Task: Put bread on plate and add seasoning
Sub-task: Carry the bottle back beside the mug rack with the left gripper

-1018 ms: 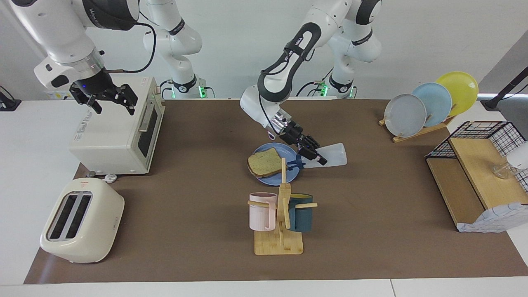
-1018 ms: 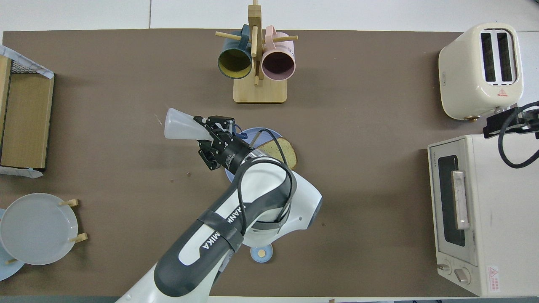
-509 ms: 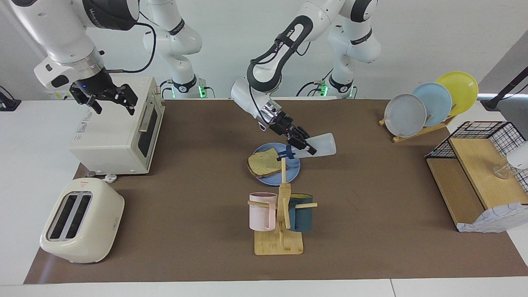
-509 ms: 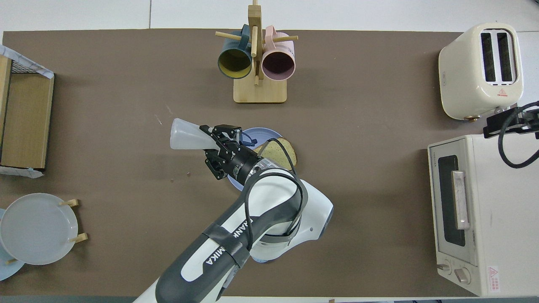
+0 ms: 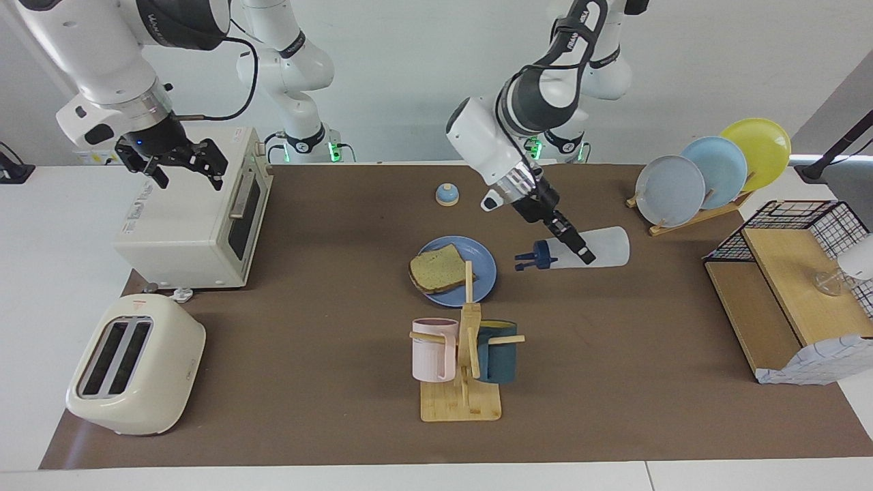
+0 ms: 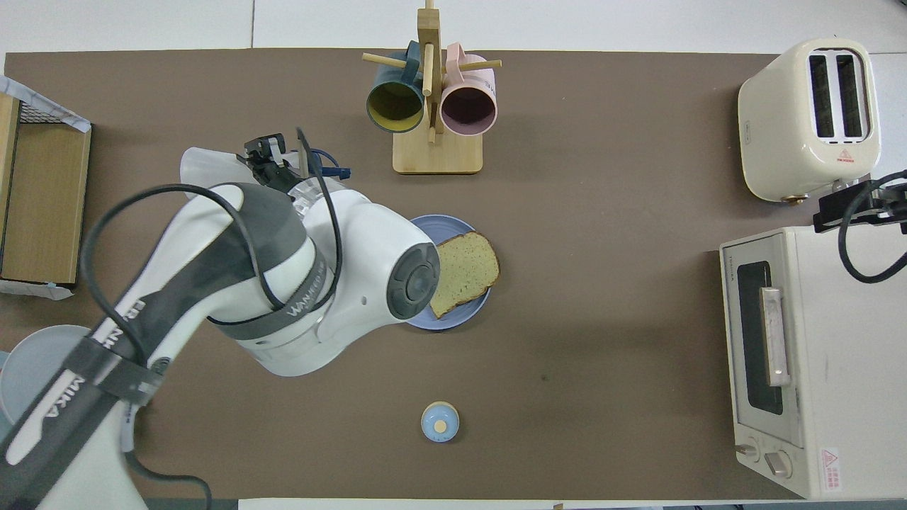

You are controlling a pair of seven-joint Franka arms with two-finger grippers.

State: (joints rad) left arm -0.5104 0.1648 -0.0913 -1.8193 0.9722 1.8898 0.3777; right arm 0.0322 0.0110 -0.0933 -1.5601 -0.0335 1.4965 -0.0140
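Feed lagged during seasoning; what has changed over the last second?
The left claw, still shut on the seasoning, carried it off the plate toward the left arm's end of the table. The bread stayed on the plate; the right claw kept waiting over the oven.

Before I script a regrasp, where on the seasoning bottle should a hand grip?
Grip the seasoning bottle at mid-body, across its round sides, from above. It hangs on its side over the table, cap toward the plate; the left hand holds it there.

Bread [image 6: 464, 273] on plate [image 6: 453, 320], L arm alongside.
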